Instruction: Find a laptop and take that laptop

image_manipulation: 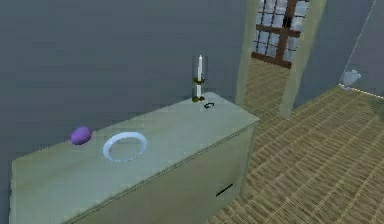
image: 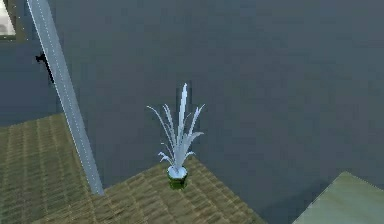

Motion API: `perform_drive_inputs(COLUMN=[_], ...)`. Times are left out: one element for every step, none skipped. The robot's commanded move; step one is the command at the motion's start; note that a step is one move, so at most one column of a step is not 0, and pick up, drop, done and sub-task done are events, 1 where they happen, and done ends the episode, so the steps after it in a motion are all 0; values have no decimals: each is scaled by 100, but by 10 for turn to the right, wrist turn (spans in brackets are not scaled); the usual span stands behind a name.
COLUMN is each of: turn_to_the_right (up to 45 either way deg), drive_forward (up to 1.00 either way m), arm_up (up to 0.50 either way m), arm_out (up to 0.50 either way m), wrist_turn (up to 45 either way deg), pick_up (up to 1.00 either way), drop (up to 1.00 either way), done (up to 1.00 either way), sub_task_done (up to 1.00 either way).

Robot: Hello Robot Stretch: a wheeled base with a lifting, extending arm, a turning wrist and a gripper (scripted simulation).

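Note:
A pale green cabinet (image_manipulation: pixel 190 165) stands in the arm side view, its flat top running from lower left to the middle. On that top lie a small purple rounded thing (image_manipulation: pixel 80 135), a white ring-shaped dish (image_manipulation: pixel 125 147) and, near the far corner, a white candle in a brass-coloured holder (image_manipulation: pixel 199 80). A corner of a pale green surface (image: pixel 350 200) shows at the forward view's lower right.
A pale spiky plant in a small pot (image: pixel 179 145) stands on the woven floor before a grey wall. A white door edge (image: pixel 65 90) with a dark handle leans at the forward view's left. Beyond a doorway frame (image_manipulation: pixel 300 60) a window (image_manipulation: pixel 278 30) shows.

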Motion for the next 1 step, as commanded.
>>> perform_drive_inputs(turn_to_the_right=[0], drive_forward=[35], arm_up=[0], arm_out=[0], wrist_turn=[0], pick_up=[0], drop=[0], done=[0], sub_task_done=[0])
